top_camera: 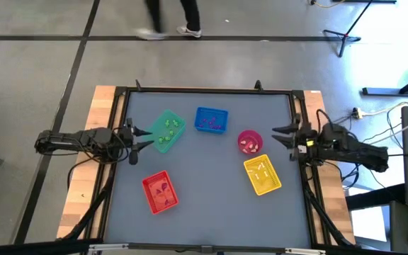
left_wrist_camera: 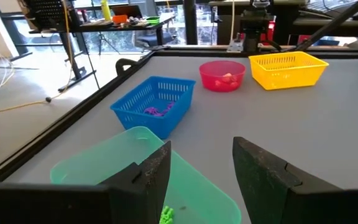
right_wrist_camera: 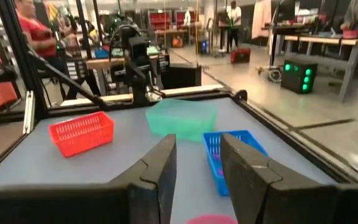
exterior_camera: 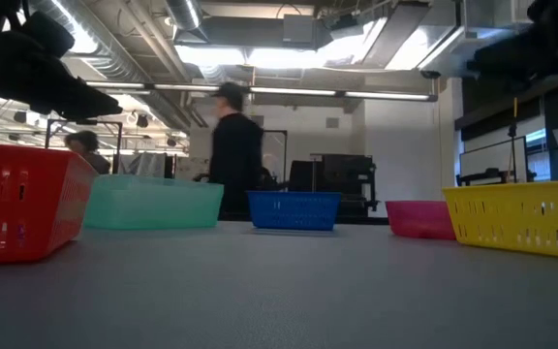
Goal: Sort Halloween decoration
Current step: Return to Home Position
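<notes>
Basically, sorting looked unfinished. We saw no loose trinket on the bare table [top_camera: 204,212] in the high view; everything small sat inside a container.

- Green trinkets [top_camera: 167,129] lay in the green tray [left_wrist_camera: 92,158], near the table's left edge.
- Purple trinkets [left_wrist_camera: 157,112] lay in the blue tray [left_wrist_camera: 138,118], by the middle of the far edge.
- Pinkish trinkets [left_wrist_camera: 227,77] lay in the pink bowl [left_wrist_camera: 216,86], right of centre.
- White trinkets [top_camera: 261,170] lay in the yellow tray [left_wrist_camera: 284,78], toward the right edge.
- The red tray [right_wrist_camera: 82,134], toward the near-left corner, held a few small dark pieces [top_camera: 163,190]. We could not tell their kind.

The left gripper [top_camera: 147,138] hung at the left edge, right at the green tray, with its fingers spread and nothing between them. The right gripper [top_camera: 275,135] hung at the right edge, near the pink bowl, also spread and empty.

Our read was that a pick remained at the pink bowl. Another open item was the red tray's contents, which we could not check against the colour scheme. If any piece lay hidden behind a tray wall, these views would not have shown it.
</notes>
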